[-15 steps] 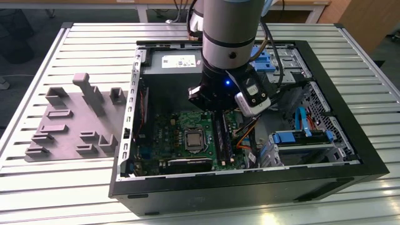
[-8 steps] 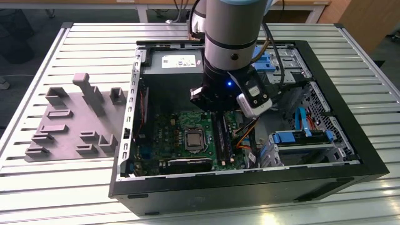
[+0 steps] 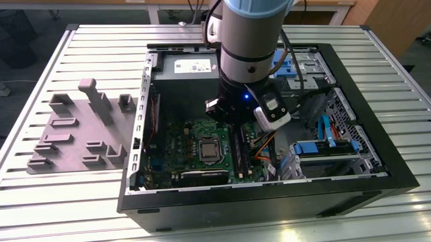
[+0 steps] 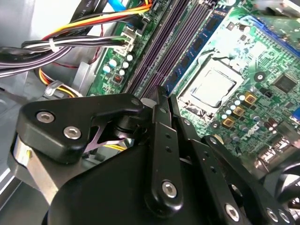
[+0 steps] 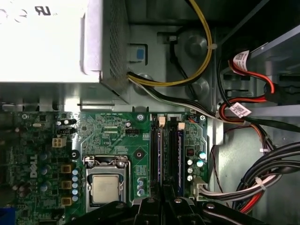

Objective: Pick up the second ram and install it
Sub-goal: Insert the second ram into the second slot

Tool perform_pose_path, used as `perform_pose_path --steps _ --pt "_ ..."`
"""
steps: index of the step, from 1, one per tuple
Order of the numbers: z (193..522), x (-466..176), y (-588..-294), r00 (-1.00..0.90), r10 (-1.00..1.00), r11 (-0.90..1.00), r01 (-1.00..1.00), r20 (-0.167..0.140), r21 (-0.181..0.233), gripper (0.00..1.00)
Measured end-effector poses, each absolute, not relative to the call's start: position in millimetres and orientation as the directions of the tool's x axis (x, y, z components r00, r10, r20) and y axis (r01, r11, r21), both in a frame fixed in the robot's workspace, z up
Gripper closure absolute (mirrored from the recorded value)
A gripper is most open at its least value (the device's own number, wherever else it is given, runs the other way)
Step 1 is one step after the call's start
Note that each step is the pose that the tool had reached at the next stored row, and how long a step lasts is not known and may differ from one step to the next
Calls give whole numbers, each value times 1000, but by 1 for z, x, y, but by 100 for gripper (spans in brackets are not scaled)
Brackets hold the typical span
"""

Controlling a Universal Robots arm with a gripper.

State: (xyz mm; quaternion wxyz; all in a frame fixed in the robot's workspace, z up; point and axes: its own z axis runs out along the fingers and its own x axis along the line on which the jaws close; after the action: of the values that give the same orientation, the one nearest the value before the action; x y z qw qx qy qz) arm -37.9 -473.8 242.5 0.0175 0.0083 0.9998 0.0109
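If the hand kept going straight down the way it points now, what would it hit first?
Most likely the black memory slots on the motherboard: the hand sits directly over them in the first wrist view, though the remaining gap is unclear.

Slatted table (image 3: 101,45) carries computer case (image 3: 377,166), grey tray (image 3: 81,131).

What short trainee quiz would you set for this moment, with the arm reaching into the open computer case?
1. True or false: the grey moulded plastic tray lies inside the black metal computer case.
2. The black pincer is nearest to: A, the long black memory slots; B, the white-labelled power supply; C, the blue drive brackets.
3. Which square silver part sits on the green motherboard beside those slots?

Key: 1 false, it lies outside the case, at the exterior view's left. 2 A. 3 the processor.
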Motion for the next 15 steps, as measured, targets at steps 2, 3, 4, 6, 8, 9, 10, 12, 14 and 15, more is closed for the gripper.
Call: perform_pose_path --steps 2,3,4,6,8,9,10,12,14,15 --pt "239 -38 -474 -999 17 1000 16 -35 22 86" --pt "239 -38 -474 -999 17 1000 16 -35 22 86" --pt "239 -38 -474 -999 17 1000 16 -35 22 86" --pt "238 -37 -474 -999 17 1000 16 -35 22 86" --pt "236 -36 -474 -999 17 1000 16 -35 22 86" --pt "234 -35 -474 -999 17 1000 16 -35 22 86" --pt "233 -35 -474 -999 17 1000 16 -35 22 86" --pt "230 -35 -474 -999 17 1000 16 -35 22 86" --pt "229 -35 -474 -999 16 1000 16 -34 22 86" --pt "228 -35 -474 -999 16 1000 15 -34 22 86"
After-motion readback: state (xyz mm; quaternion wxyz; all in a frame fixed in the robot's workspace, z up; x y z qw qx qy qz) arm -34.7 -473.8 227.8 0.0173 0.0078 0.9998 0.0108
